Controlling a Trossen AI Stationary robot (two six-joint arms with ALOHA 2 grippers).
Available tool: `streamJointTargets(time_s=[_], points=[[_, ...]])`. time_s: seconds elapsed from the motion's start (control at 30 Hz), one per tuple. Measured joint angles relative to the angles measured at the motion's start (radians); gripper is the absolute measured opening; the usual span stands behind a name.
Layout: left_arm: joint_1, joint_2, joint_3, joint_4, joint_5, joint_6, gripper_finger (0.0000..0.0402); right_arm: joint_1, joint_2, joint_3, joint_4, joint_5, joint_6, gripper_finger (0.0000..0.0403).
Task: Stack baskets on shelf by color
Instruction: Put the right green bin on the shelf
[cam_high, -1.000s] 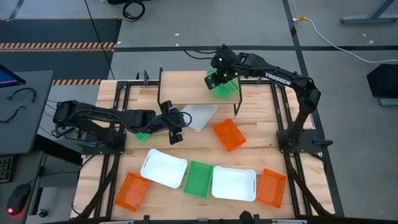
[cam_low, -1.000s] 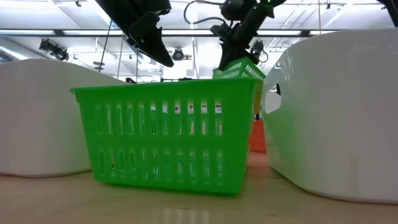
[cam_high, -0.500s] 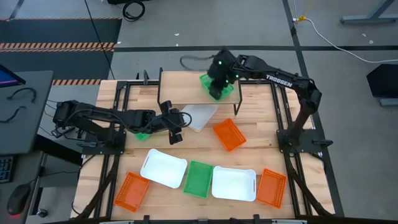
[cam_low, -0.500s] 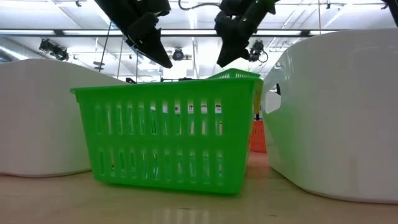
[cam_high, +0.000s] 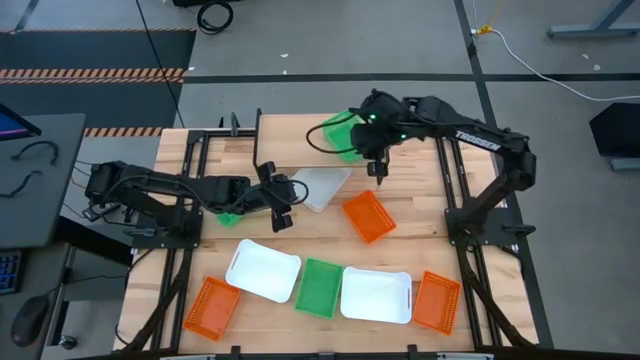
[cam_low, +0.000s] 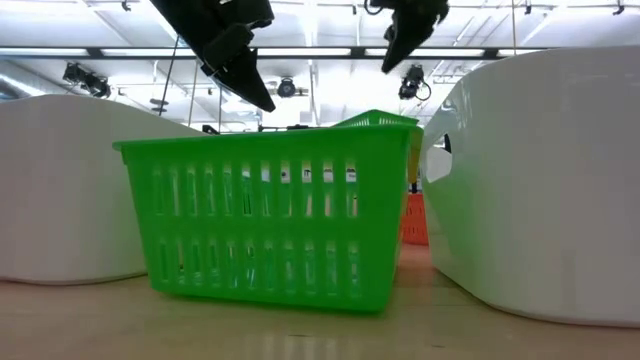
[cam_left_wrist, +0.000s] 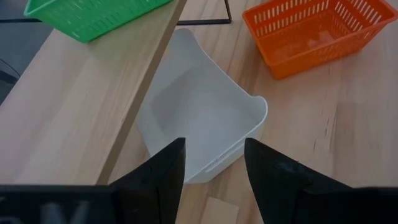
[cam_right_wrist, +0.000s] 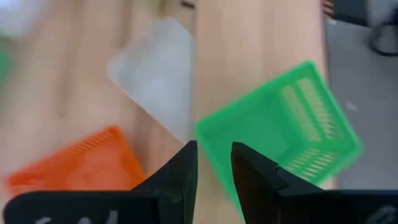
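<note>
A green basket (cam_high: 342, 135) sits turned askew on the right part of the shelf (cam_high: 290, 140); the low view shows that same green basket (cam_low: 382, 121) behind a nearer one. My right gripper (cam_high: 380, 172) (cam_right_wrist: 214, 165) hovers open, just off the shelf's near right corner, touching nothing. My left gripper (cam_high: 282, 212) (cam_left_wrist: 214, 165) is open above the table, beside a white basket (cam_left_wrist: 199, 121) that lies half under the shelf. An orange basket (cam_high: 368, 215) rests on the table near it. Another green basket (cam_high: 230, 215) lies under my left arm.
Along the table's near edge lies a row of baskets: orange (cam_high: 212, 305), white (cam_high: 263, 270), green (cam_high: 320, 287), white (cam_high: 376, 295), orange (cam_high: 437, 300). The shelf's left part is bare plank. Black frame rails run along both table sides.
My right gripper carried the green basket left over the shelf, set it down there and let go. It then rose and drew back toward the table's right and near side. The basket stays on the shelf. My left arm has kept still.
</note>
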Motion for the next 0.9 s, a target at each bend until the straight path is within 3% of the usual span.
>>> streamJointTargets(time_s=[0.07, 0.53, 0.7, 0.9], points=[[0.005, 0.000, 0.000, 0.000, 0.000, 0.000, 0.0174, 0.000, -0.002, 0.000, -0.040, -0.023, -0.004, 0.0103], [0.010, 0.000, 0.000, -0.009, 0.000, 0.000, 0.0172, -0.008, 0.146, 0.000, -0.075, 0.213, -0.200, 0.0166], [0.011, 0.000, 0.000, -0.028, 0.000, 0.001, 0.0173, -0.037, 0.150, 0.000, -0.078, 0.219, -0.200, 0.0182], [0.013, 0.000, 0.000, -0.030, 0.000, 0.011, 0.0174, -0.072, 0.160, -0.015, -0.068, 0.114, -0.162, 0.0173]])
